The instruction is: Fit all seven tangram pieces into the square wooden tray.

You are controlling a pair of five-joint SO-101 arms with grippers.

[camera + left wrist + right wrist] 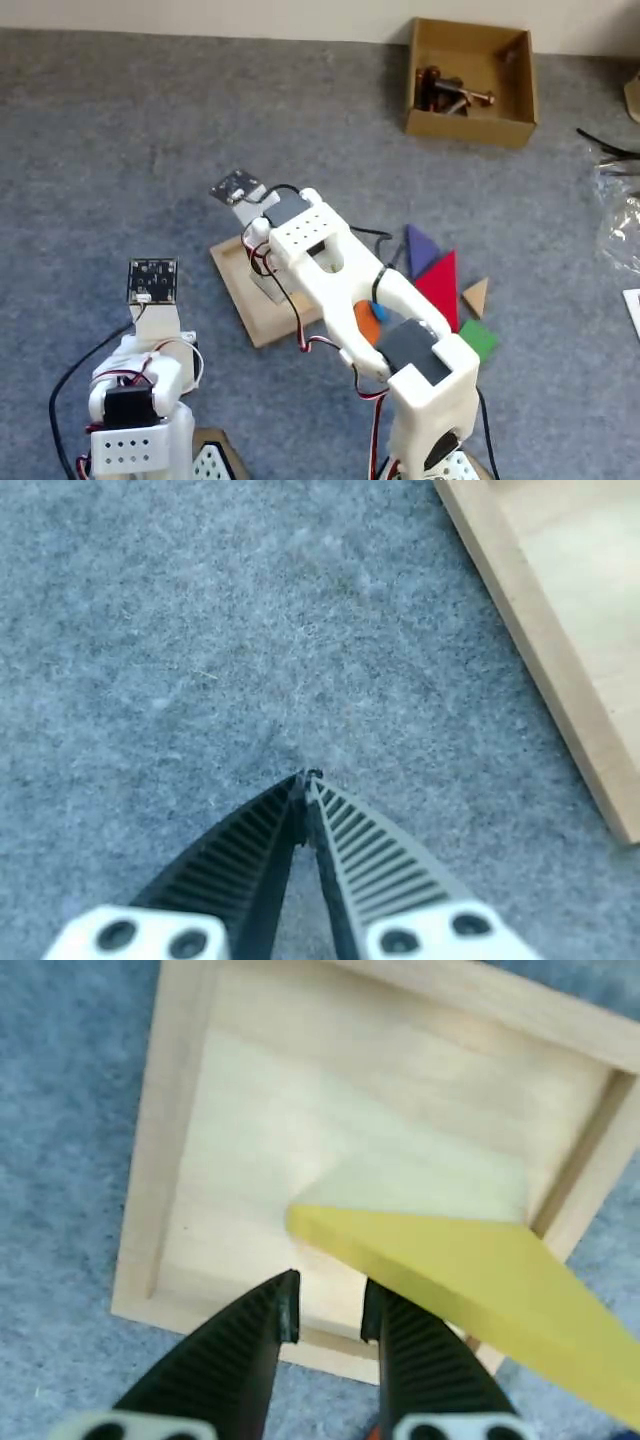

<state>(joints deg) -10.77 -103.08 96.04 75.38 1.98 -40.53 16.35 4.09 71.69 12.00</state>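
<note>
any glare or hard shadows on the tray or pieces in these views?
High view: soft even light, no glare; right arm shades part of the wooden tray. Left wrist view: flat light on grey felt, no hard shadow. Right wrist view: no glare; tray floor paler beside the yellow piece.

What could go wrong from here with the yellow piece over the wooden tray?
1. The flat yellow piece seems to lie across the rim of the square wooden tray, one corner inside, so it may stay tilted or slide out.
2. The right gripper, open, sits right beside that piece; pulling away might nudge it.
3. The loose red triangle and green square lie close to the right arm, which might sweep them.
</note>
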